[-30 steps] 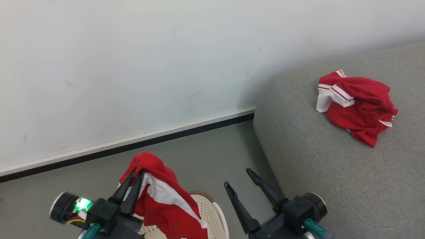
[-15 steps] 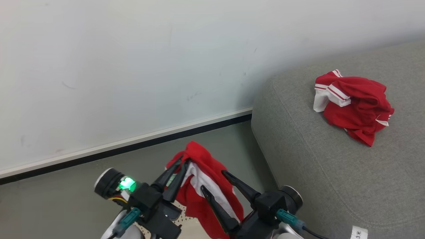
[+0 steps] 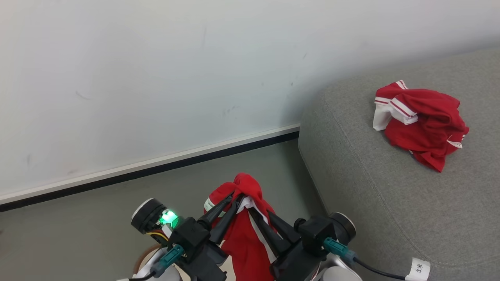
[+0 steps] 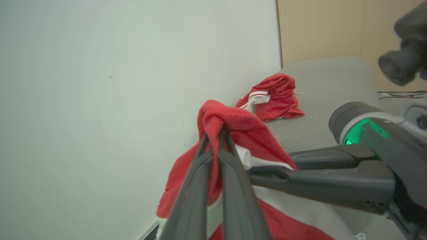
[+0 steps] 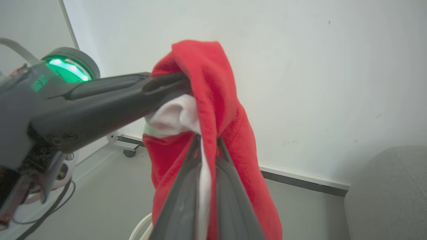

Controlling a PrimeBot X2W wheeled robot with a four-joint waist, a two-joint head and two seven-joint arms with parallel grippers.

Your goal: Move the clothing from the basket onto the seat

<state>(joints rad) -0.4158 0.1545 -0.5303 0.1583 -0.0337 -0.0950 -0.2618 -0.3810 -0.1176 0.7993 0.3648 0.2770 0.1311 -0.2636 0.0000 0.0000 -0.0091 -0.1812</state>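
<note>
Left gripper (image 3: 233, 198) and right gripper (image 3: 254, 212) both clenched on one red sports garment (image 3: 244, 242), pinching its top fold. The cloth hangs over the floor (image 3: 97, 218), left of the sofa (image 3: 390, 203). The double hold probably serves to hand it from the left gripper to the right. A second red garment (image 3: 424, 125) lies far on the sofa.
</note>
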